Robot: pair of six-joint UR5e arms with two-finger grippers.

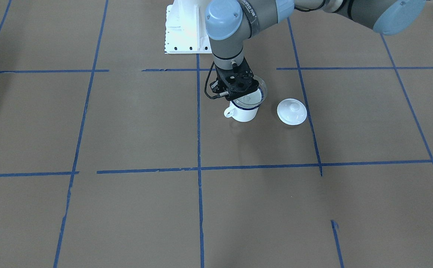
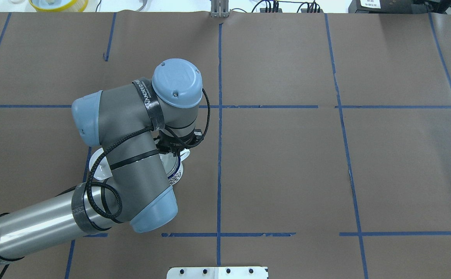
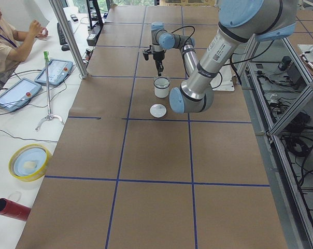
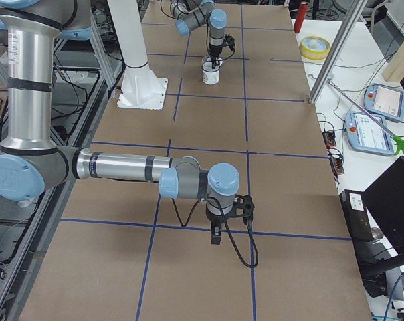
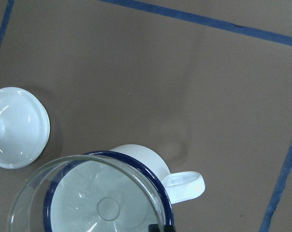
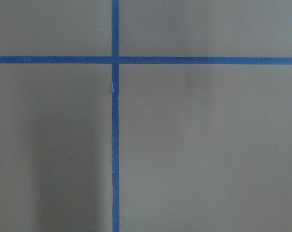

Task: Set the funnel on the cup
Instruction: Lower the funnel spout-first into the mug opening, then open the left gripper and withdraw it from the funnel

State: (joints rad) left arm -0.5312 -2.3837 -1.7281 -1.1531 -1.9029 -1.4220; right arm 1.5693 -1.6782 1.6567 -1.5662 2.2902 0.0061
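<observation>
The white mug with the blue rim stands on the brown table, its handle sticking out sideways. My left gripper is shut on the rim of the clear funnel and holds it over the mug's mouth. In the left wrist view the funnel sits slightly off-centre over the mug, with its spout pointing into the opening. I cannot tell whether the funnel rests on the rim. My right gripper hangs over bare table far from the mug, and it is open.
The round white knobbed lid lies on the table beside the mug, also in the left wrist view. The white robot base plate stands behind the mug. A yellow bowl and tablets lie off the mat by an operator.
</observation>
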